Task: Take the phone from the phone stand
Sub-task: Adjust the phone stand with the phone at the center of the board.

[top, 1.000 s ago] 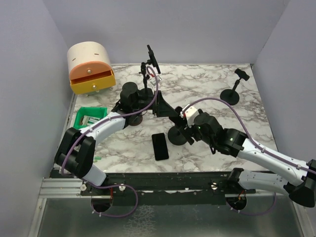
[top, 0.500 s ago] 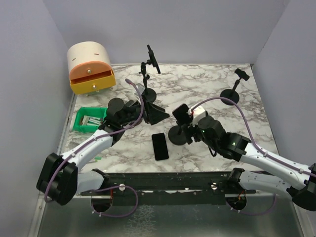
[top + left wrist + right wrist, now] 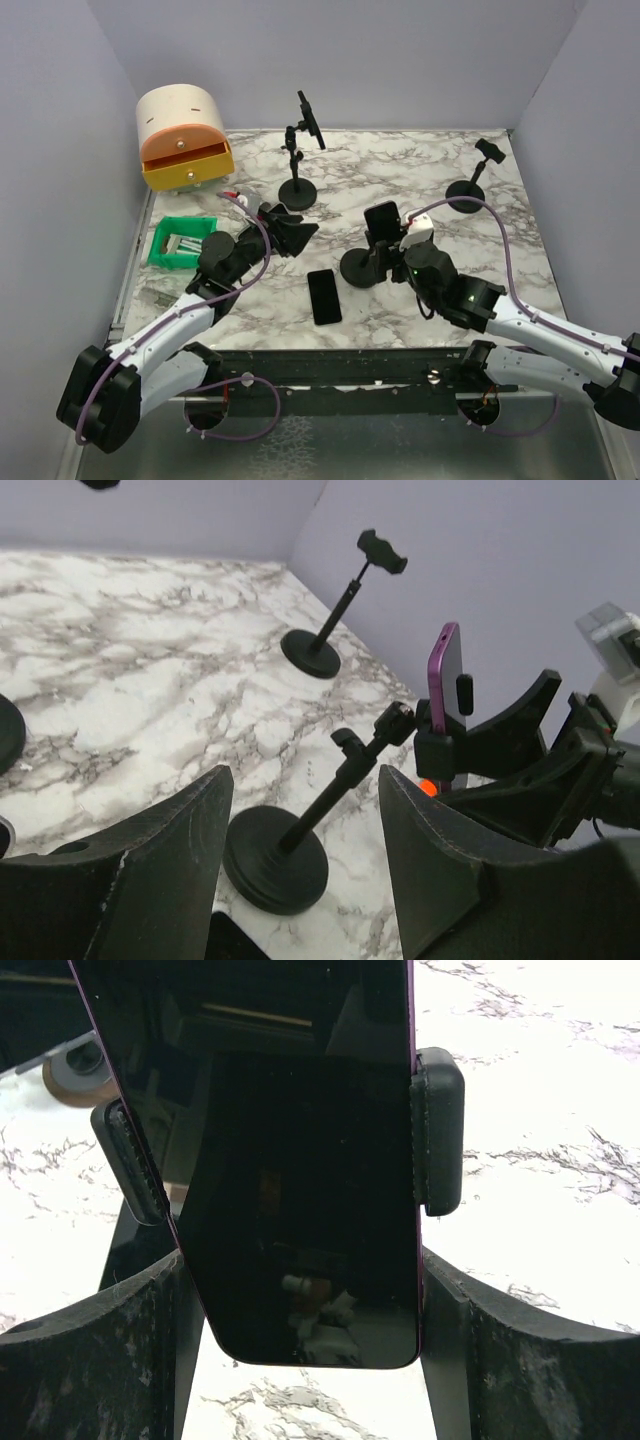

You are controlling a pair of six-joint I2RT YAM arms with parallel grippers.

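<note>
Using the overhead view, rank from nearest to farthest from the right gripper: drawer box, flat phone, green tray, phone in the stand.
1. Phone in the stand, between the right gripper fingers.
2. Flat phone, just to its left.
3. Green tray, at the left edge.
4. Drawer box, far left corner.

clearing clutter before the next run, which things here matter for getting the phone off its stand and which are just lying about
Job in hand:
purple phone
phone stand holding it
right gripper, clasping the purple phone
left gripper, open nearby

Lying about:
flat black phone
back stand with a phone in it
empty far-right stand
drawer box
green tray
</note>
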